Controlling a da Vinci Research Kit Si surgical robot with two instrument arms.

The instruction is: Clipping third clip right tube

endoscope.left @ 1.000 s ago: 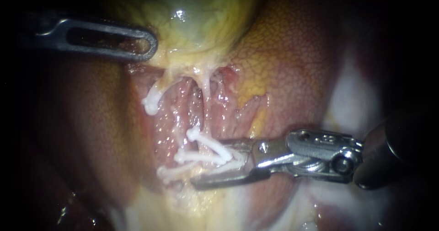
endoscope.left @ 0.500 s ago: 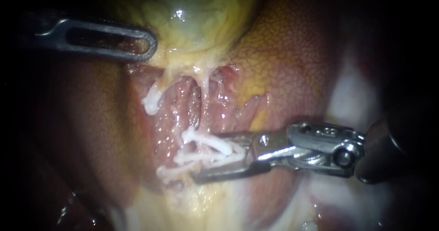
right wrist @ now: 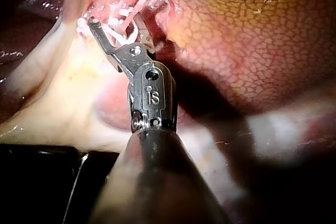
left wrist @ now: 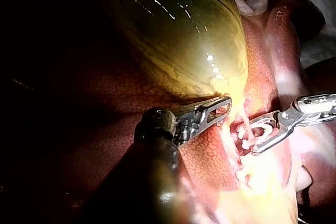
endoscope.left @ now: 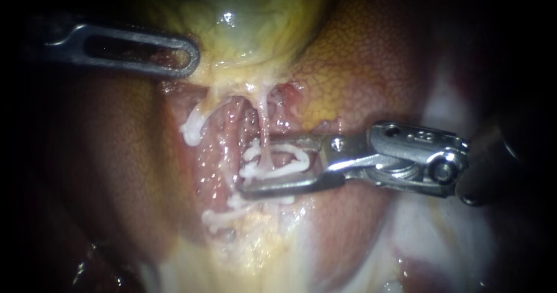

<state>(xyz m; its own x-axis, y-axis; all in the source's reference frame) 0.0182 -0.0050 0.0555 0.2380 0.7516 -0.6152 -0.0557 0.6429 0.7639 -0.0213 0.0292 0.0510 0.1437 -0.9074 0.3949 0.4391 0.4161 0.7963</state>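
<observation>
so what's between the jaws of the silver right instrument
A white plastic clip, held by the right instrument, straddles a thin pale tube. The tube behind the clip and the tissue under the lower jaw are covered.

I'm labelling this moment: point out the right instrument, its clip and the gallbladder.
right instrument (endoscope.left: pixel 255 164), endoscope view: midway between its jaw tips.
loaded clip (endoscope.left: pixel 303 158), endoscope view: the bend between the jaws.
gallbladder (endoscope.left: pixel 243 14), endoscope view: its glossy yellow-green wall.

The right tube, a thin pale strand, hangs from the gallbladder's base. The white clip, a curved loop with its legs still apart, lies crosswise around it, carried in the right instrument's tip.
</observation>
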